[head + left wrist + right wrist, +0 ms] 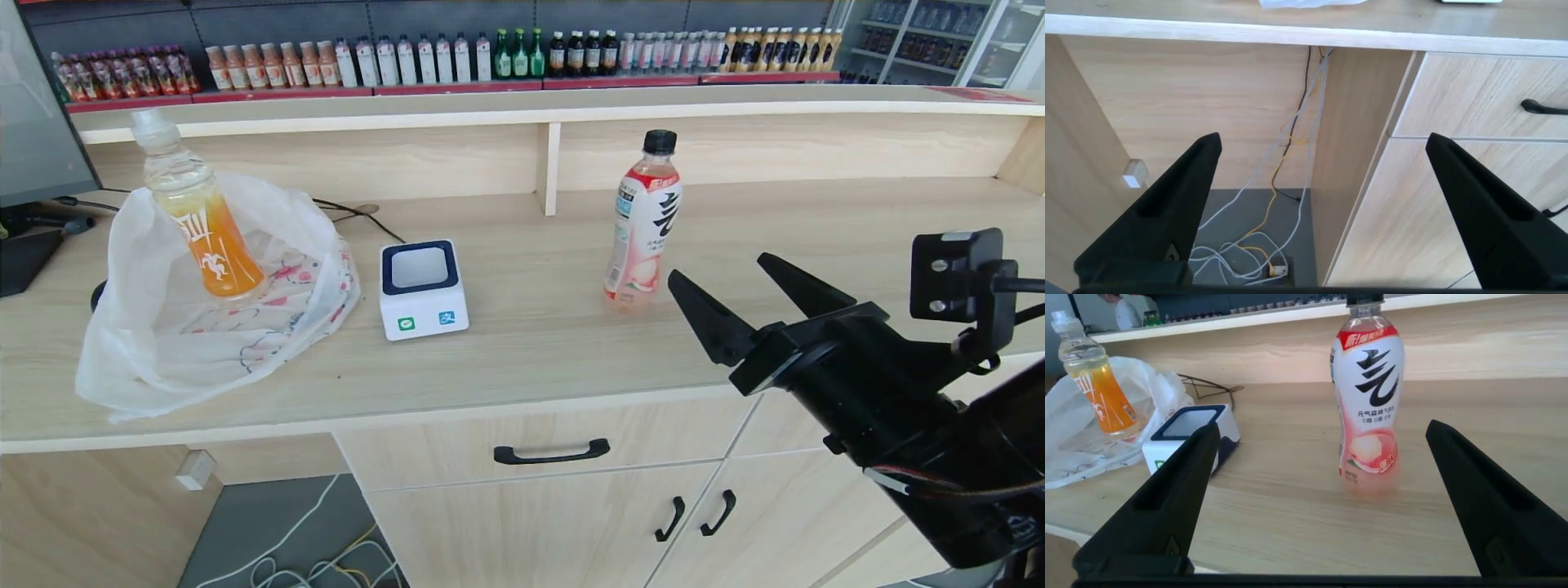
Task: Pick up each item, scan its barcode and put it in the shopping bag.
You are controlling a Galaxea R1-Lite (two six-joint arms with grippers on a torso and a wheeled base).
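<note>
The right gripper (718,269) has matt black plastic fingers. Just ahead of it, the peach drink bottle (643,224) wears a glossy plastic label. The counter (531,343) beneath is smooth, matt, light wood-grain. Farther off, the scanner (422,288) is smooth white plastic and the shopping bag (163,343) is thin, crinkled, translucent plastic.

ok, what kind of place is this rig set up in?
Likely a convenience-store checkout, or a mock-up of one: rows of bottled drinks on red-edged shelves behind, a small white cube scanner on the pale wood counter, and a thin white plastic shopping bag beside it.
</note>
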